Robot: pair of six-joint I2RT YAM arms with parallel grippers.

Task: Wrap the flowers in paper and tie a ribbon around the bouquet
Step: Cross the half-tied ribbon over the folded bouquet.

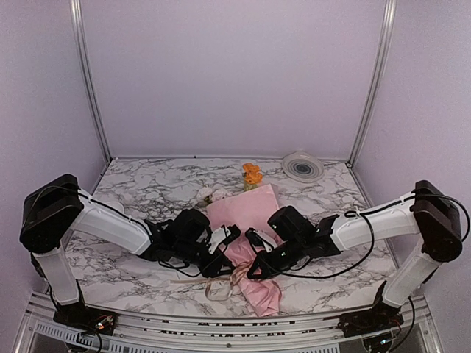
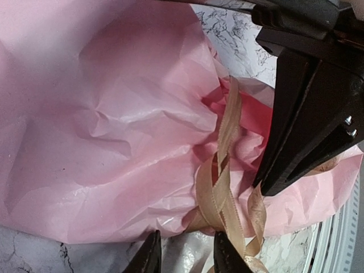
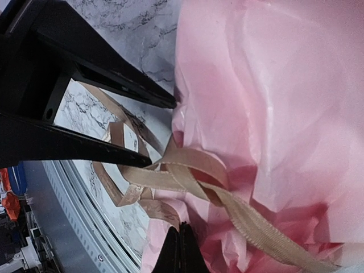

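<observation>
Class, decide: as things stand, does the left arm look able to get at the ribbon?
Probably yes: the left gripper hangs open right beside the ribbon, with nothing between them.

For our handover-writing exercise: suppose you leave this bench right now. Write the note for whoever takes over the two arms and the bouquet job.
Left gripper: open, at the ribbon crossing, clamping nothing.
Right gripper: shut, beside the ribbon; a grip cannot be confirmed.
Things: bouquet lies on the table, flowers at its far end.
Done: paper wrapped around the flowers; ribbon crossed over the narrow part.
To do: probably pull the crossing tight and finish the bow; loose loops lie on the table.
</observation>
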